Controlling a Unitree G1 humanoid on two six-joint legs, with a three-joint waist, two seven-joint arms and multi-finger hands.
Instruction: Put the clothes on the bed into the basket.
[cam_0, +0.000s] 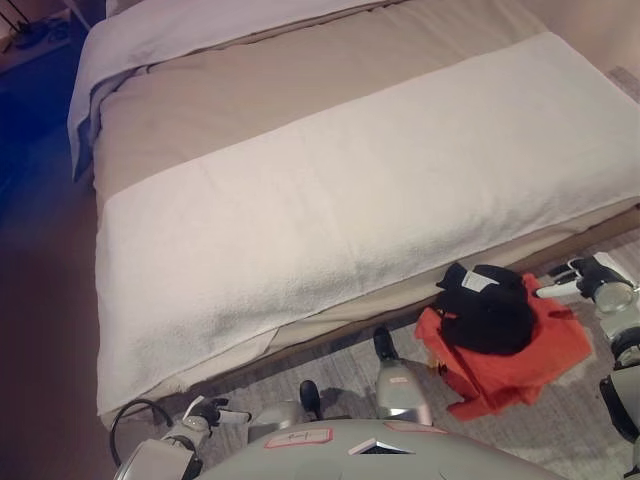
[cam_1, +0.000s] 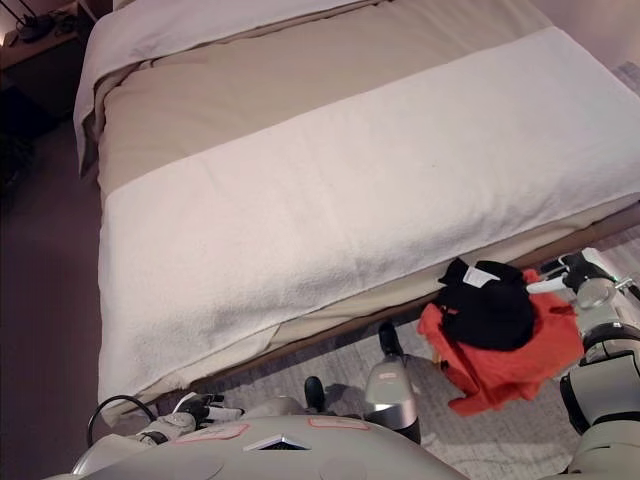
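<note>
A black garment (cam_0: 488, 312) lies on top of an orange-red garment (cam_0: 520, 362) in a heap off the bed, low at the right by the bed's front edge. No basket shows; whatever is under the heap is hidden. The bed (cam_0: 330, 190) carries no clothes, only a white blanket (cam_0: 380, 200) over a beige cover. My right hand (cam_0: 578, 278) is at the heap's right edge, fingers relaxed, its white fingertip (cam_0: 551, 291) close to the orange cloth and holding nothing. My left hand (cam_0: 203, 414) hangs low at the lower left, fingers relaxed and empty.
The bed fills most of the view, with a white sheet (cam_0: 130, 45) at its far end. Grey carpet (cam_0: 560, 440) lies under the heap in front of the bed. Dark floor (cam_0: 40, 300) runs along the bed's left side.
</note>
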